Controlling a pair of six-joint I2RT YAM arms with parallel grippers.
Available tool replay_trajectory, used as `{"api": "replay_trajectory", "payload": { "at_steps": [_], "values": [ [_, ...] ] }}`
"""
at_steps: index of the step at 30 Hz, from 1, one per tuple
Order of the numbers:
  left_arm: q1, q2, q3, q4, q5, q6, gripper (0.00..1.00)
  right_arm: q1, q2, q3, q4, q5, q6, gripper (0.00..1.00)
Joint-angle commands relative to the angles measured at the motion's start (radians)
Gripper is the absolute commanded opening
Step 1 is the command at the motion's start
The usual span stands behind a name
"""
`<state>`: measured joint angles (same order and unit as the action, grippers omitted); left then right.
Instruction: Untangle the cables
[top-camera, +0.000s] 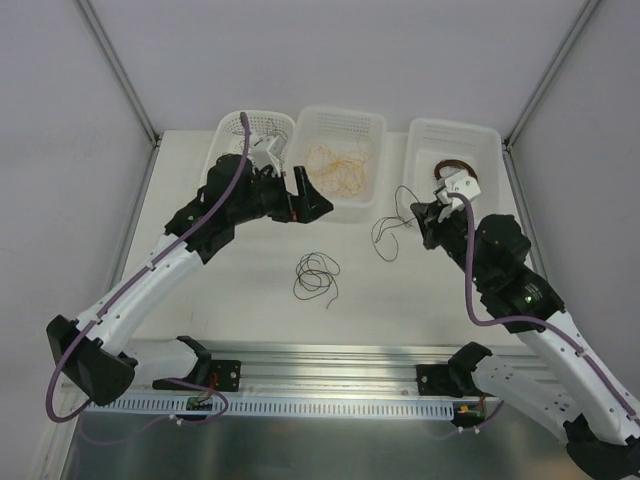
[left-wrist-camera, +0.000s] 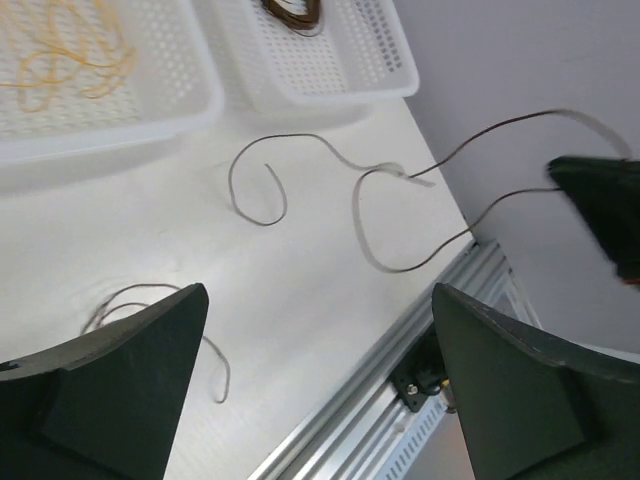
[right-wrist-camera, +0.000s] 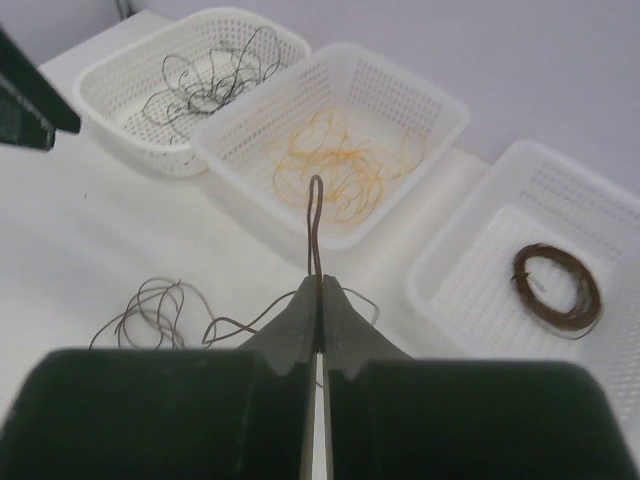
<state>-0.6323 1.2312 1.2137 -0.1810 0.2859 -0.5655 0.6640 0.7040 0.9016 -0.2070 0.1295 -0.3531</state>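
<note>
One cable (right-wrist-camera: 314, 215) loop within right gripper (right-wrist-camera: 320, 290)

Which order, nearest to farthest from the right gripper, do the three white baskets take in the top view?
1. Brown-ring basket: right, just beyond the right gripper.
2. Orange-wire basket: middle.
3. Black-wire basket: far left.

Premises: robotics lab test cell. Evidence: plain enclosure walls (top-camera: 70, 200), white table (top-camera: 230, 300), aluminium rail (top-camera: 330, 360) carrying robot arms (top-camera: 170, 260), perforated plastic baskets (top-camera: 340, 110).
</note>
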Motion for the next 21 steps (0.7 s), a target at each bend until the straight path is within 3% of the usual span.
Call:
{"api": "replay_trajectory", "payload": {
  "at_steps": [1, 5, 11, 21],
  "values": [
    [0.071, -0.062, -0.029, -0.144, 0.029, 0.116, 0.98, -0.009, 0.081, 0.198, -0.086, 0.100, -0.125, 0.01],
    [0.152, -0.065, -0.057, -0.296, 0.006, 0.232, 0.99, -0.038, 0.204, 0.454, -0.117, 0.154, -0.207, 0.01],
    [0.184, -0.085, -0.157, -0.325, -0.152, 0.305, 0.99, -0.151, 0.400, 0.702, -0.074, 0.128, -0.253, 0.01],
    [0.197, -0.088, -0.233, -0.334, -0.244, 0.375, 0.99, -0.388, 0.652, 0.905, 0.020, 0.030, -0.250, 0.01]
  ]
}}
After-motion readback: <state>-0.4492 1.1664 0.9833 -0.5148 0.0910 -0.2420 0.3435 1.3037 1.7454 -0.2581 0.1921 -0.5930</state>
